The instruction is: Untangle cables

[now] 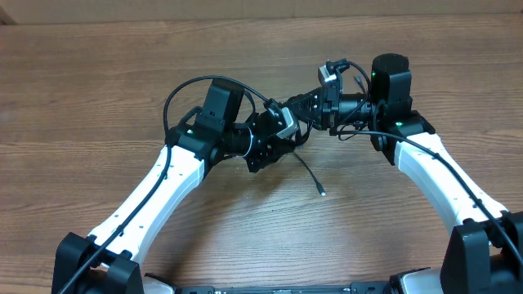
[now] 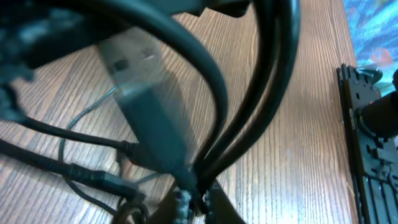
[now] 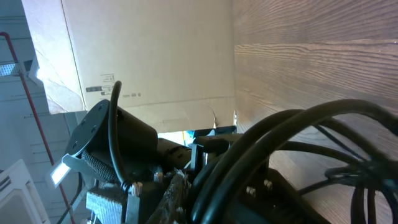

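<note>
Two arms (image 1: 159, 184) (image 1: 437, 175) meet at one tangle of cables (image 1: 308, 170)

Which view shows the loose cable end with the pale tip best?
Overhead: the loose end hangs in full view over the table, unobstructed, pale tip visible. The left wrist view shows the pale tip too, but blurred up close; the right wrist view shows looping cables, no tip.
</note>
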